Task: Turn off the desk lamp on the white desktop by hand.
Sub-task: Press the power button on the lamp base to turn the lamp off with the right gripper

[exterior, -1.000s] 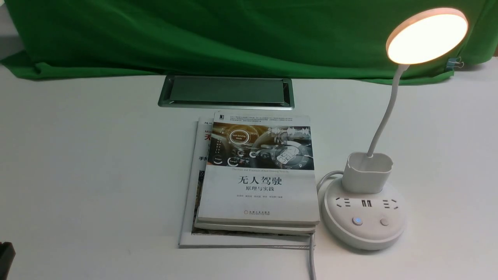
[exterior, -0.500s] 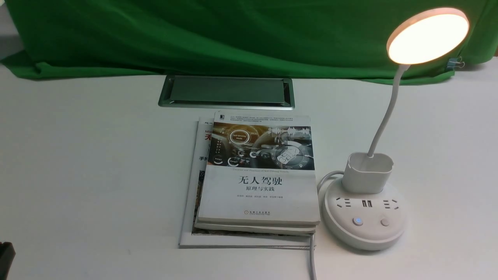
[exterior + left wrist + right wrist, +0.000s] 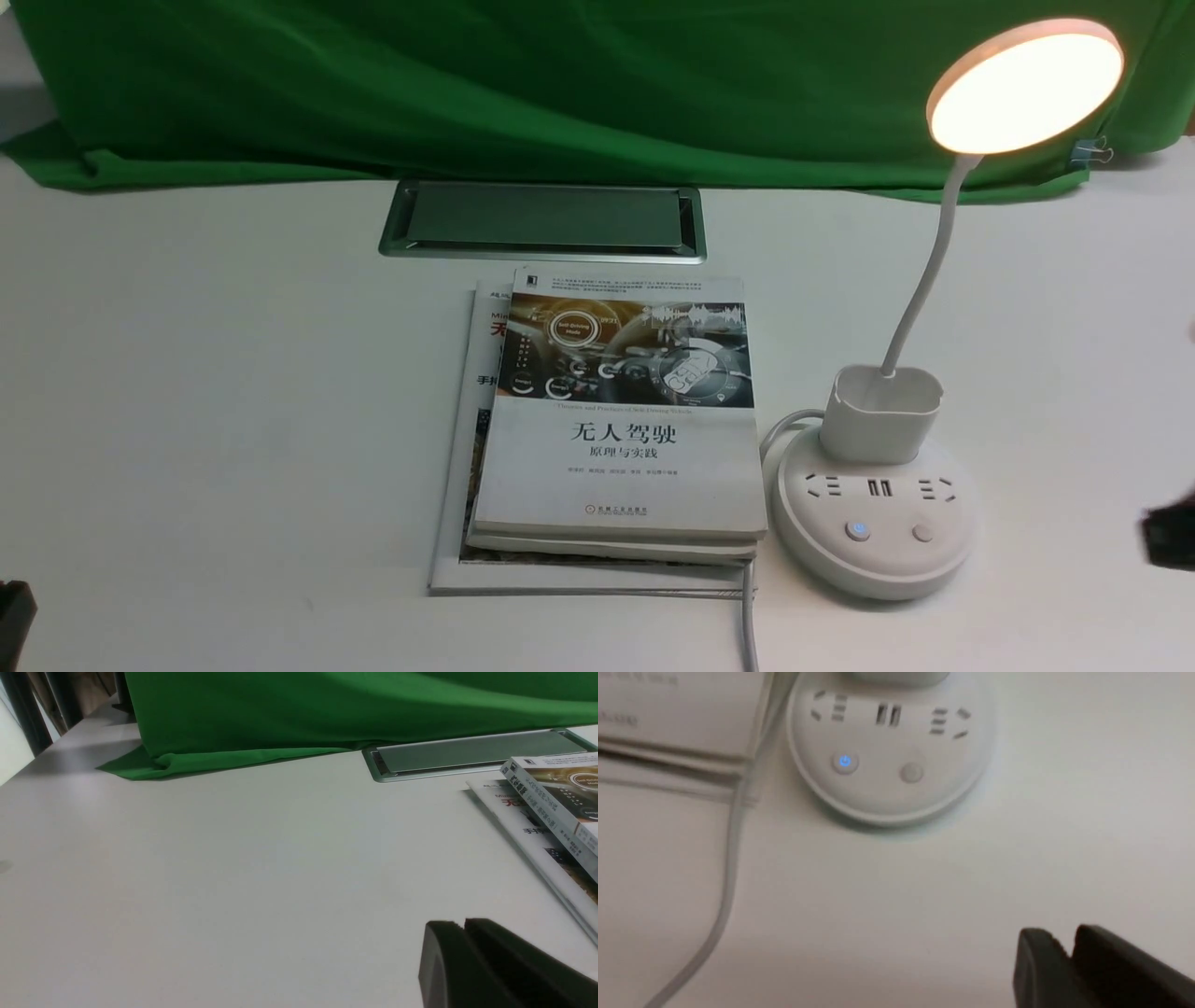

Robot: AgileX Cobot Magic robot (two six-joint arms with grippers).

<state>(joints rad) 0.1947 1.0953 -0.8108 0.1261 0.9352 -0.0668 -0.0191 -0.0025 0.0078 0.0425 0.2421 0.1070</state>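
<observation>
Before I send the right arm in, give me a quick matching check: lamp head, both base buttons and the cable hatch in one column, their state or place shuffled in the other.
1 lamp head
2 left button
3 right button
4 cable hatch

A unlit, grey
B behind the books
C glowing blue
D lit, warm yellow

Pairs: 1-D, 2-C, 3-A, 4-B
</observation>
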